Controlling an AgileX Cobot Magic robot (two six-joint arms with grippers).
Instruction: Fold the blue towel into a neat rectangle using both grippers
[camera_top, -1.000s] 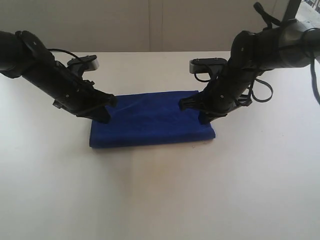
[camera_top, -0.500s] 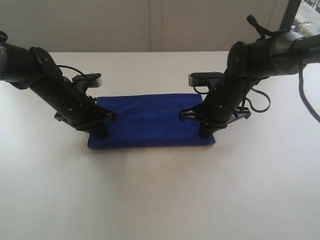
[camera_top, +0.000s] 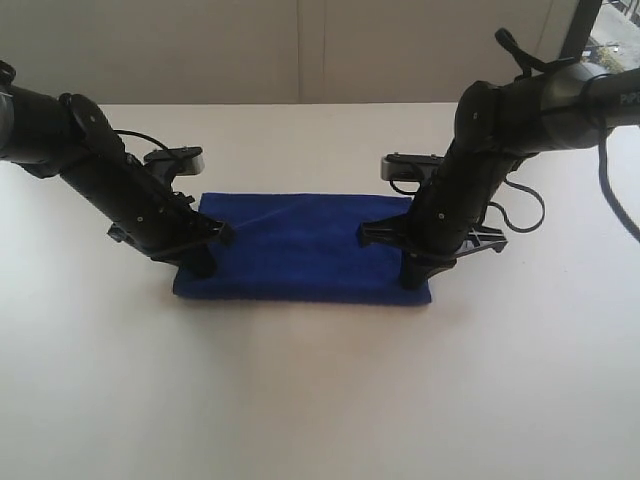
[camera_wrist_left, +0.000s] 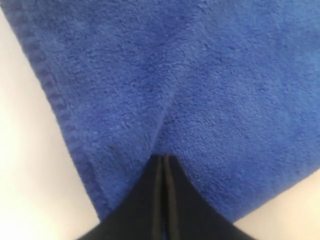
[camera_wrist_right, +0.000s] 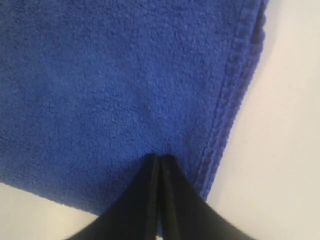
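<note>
The blue towel (camera_top: 300, 250) lies folded as a long rectangle in the middle of the white table (camera_top: 320, 400). My left gripper (camera_top: 203, 268) comes down on the towel's near left corner. Its jaws are shut, with the tips (camera_wrist_left: 164, 157) dug into the plush (camera_wrist_left: 200, 75), and a crease runs away from them. My right gripper (camera_top: 413, 282) stands on the near right corner, also shut, with its tips (camera_wrist_right: 160, 157) pinched into the cloth (camera_wrist_right: 100, 75) beside the stitched hem (camera_wrist_right: 227, 105). No white tag is in view.
A pale wall rises behind the table's far edge (camera_top: 300, 103). Black cables (camera_top: 520, 200) hang off the right arm. Bare tabletop surrounds the towel on all sides.
Both grippers have moved toward the front edge and lower, staying shut. The towel's near and far edges have shifted forward with them, and it lies flatter.
</note>
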